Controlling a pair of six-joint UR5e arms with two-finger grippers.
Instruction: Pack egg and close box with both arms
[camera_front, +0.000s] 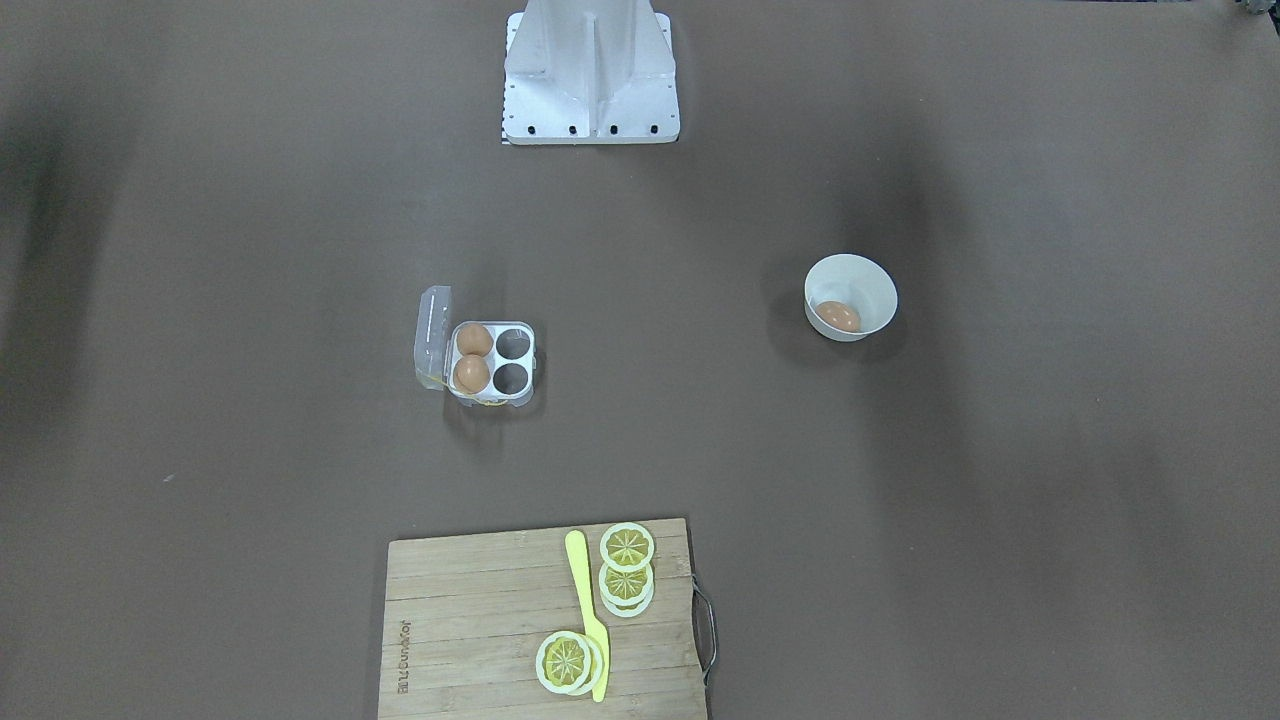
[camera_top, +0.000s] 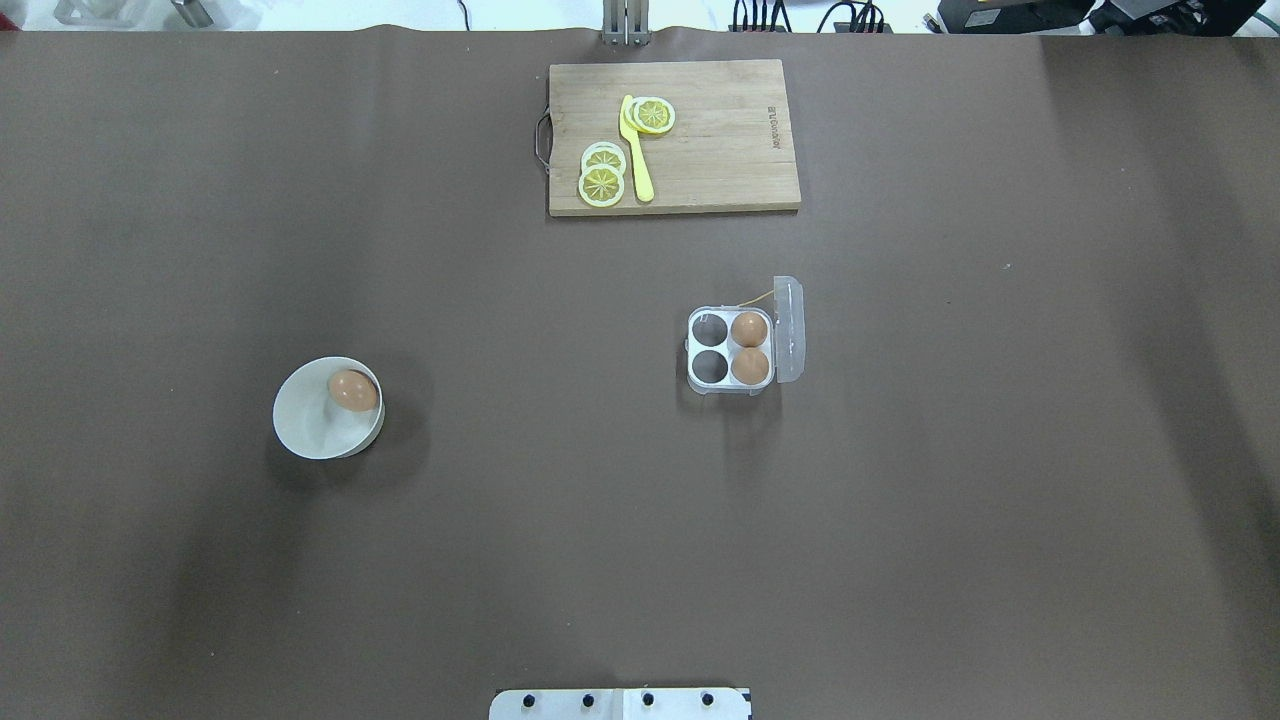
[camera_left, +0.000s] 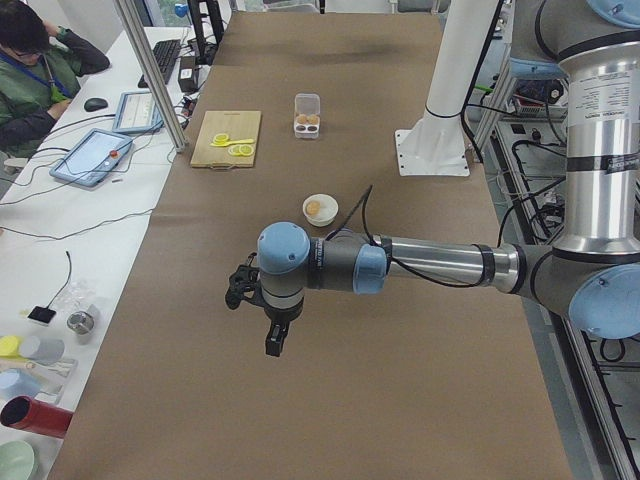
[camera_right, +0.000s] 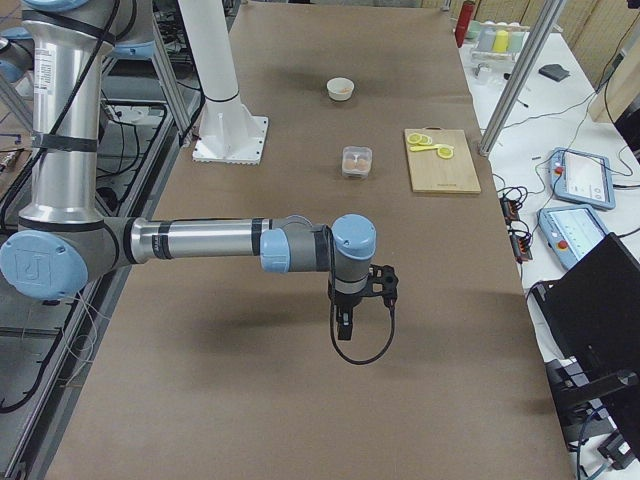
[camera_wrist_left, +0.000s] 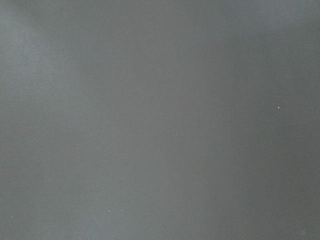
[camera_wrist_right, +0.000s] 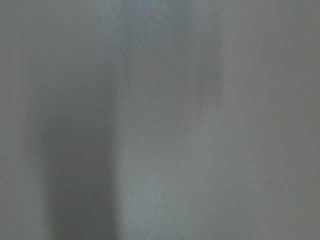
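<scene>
A tan-brown egg (camera_top: 353, 390) lies in a round white bowl (camera_top: 310, 425) on the table's left half; it also shows in the front view (camera_front: 838, 316). The clear four-cell box (camera_top: 729, 348) stands right of centre with its lid (camera_top: 789, 330) swung open. Two eggs (camera_top: 749, 329) (camera_top: 750, 366) fill the cells by the lid; the other two cells are empty. My left gripper (camera_left: 272, 340) hangs over bare table, far from the bowl. My right gripper (camera_right: 343, 325) hangs over bare table, far from the box. I cannot tell whether either is open or shut.
A wooden cutting board (camera_top: 720, 150) with lemon slices (camera_top: 602, 184) and a yellow knife (camera_top: 637, 150) lies at the table's far edge. The white robot base (camera_front: 590, 90) stands at the near edge. A person (camera_left: 35, 75) sits beside the table.
</scene>
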